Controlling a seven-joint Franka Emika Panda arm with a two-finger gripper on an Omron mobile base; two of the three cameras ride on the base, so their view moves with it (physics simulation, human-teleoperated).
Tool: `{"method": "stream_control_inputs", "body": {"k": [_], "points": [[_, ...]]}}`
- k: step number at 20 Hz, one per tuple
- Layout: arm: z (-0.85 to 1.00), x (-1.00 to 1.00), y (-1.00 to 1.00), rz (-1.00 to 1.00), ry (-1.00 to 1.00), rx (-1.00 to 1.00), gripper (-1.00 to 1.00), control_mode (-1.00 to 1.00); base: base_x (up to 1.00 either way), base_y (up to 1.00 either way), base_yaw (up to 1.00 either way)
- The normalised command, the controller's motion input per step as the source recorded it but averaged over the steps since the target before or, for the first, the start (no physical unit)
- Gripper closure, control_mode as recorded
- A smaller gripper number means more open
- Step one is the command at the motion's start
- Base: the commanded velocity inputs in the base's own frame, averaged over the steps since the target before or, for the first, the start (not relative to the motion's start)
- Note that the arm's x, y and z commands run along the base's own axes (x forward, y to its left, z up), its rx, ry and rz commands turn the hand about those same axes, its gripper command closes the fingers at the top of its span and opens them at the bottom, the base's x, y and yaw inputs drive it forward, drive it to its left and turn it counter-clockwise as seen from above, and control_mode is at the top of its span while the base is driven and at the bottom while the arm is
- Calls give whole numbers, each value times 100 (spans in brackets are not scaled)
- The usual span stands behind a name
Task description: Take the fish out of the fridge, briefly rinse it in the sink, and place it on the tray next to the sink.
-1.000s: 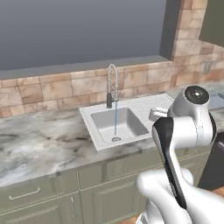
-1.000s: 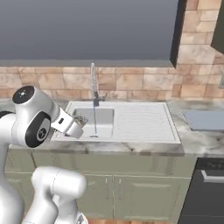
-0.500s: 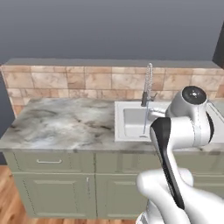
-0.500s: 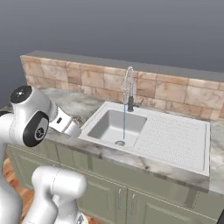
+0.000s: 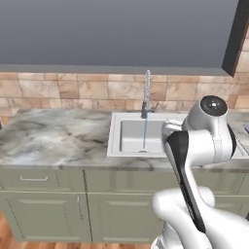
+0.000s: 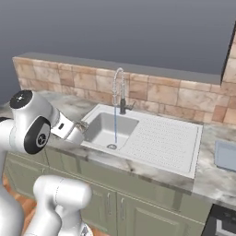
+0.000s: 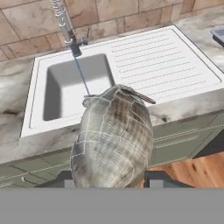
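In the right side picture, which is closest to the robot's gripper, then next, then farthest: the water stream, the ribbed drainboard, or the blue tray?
From the gripper, holding the fish at the sink's near left edge:
1. Water stream, falling into the basin just to its right.
2. Ribbed drainboard, farther right, past the basin.
3. Blue tray, on the counter at the far right.

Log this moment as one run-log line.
gripper: shut on silvery-grey scaly fish | fish: short of white sink basin | faucet: running | pale blue-grey tray: bare

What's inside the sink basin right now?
In the sink basin, a thin stream of water from the faucet falls to the drain. The fish in the gripper covers the basin's near corner.
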Motion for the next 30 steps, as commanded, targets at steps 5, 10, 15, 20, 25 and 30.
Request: {"method": "stream_control_inputs", "body": {"k": [5, 10, 15, 20, 25, 30], "points": [[0, 0, 0, 0, 0, 0, 100, 100, 21, -47, -5], [0, 0, 0, 0, 0, 0, 100, 100, 43, -7, 0], [0, 0, 0, 0, 0, 0, 100, 100, 39, -10, 0], [-2, 37, -59, 12, 0, 15, 100, -100, 14, -19, 0], [-7, 97, -60, 30, 22, 23, 100, -100, 0, 0, 0], [-27, 92, -10, 40, 31, 16, 100, -100, 0, 0, 0]]}}
